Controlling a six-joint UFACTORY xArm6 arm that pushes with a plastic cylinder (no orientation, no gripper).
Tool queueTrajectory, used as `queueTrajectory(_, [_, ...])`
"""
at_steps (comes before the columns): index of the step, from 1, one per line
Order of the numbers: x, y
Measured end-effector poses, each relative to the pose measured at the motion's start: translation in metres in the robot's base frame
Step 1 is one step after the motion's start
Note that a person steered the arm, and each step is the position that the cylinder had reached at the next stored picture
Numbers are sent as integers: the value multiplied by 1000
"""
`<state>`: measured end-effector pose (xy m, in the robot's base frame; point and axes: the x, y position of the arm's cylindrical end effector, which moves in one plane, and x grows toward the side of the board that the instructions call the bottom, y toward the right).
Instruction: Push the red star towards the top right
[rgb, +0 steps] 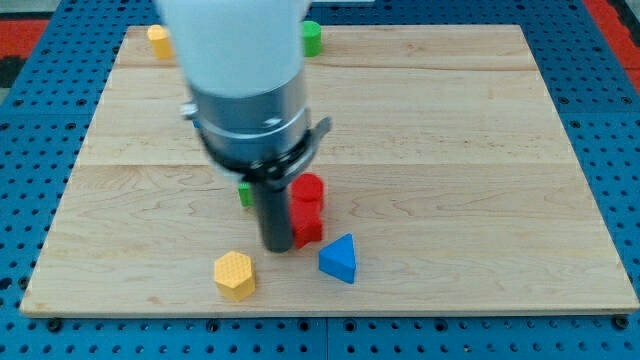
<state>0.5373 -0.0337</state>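
Note:
My tip (276, 246) rests on the board just left of two red blocks. The lower red block (308, 226) touches the rod's right side; its star shape is partly hidden by the rod. A red cylinder-like block (308, 189) stands right above it, touching it. A blue triangle (339, 259) lies below and to the right of the tip. A yellow hexagon (235, 274) lies below and to the left of it. A green block (244, 193) peeks out left of the rod, mostly hidden.
A green cylinder (312, 38) and a yellow block (158, 41) sit near the wooden board's (480, 150) top edge. The arm's white and grey body (245, 90) hides the upper middle of the board. Blue pegboard (30, 120) surrounds it.

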Motion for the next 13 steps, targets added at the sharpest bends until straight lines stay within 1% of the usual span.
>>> queueTrajectory(1, [-44, 44])
queueTrajectory(2, [-50, 95])
queueTrajectory(3, [-90, 111])
queueTrajectory(4, [-112, 83])
queueTrajectory(5, [-86, 63])
queueTrajectory(6, [-119, 63])
queueTrajectory(7, [-170, 100])
queueTrajectory(8, [-202, 114])
queueTrajectory(9, [-171, 95])
queueTrajectory(10, [-184, 42])
queueTrajectory(11, [-225, 91])
queueTrajectory(12, [-286, 143])
queueTrajectory(13, [-298, 180])
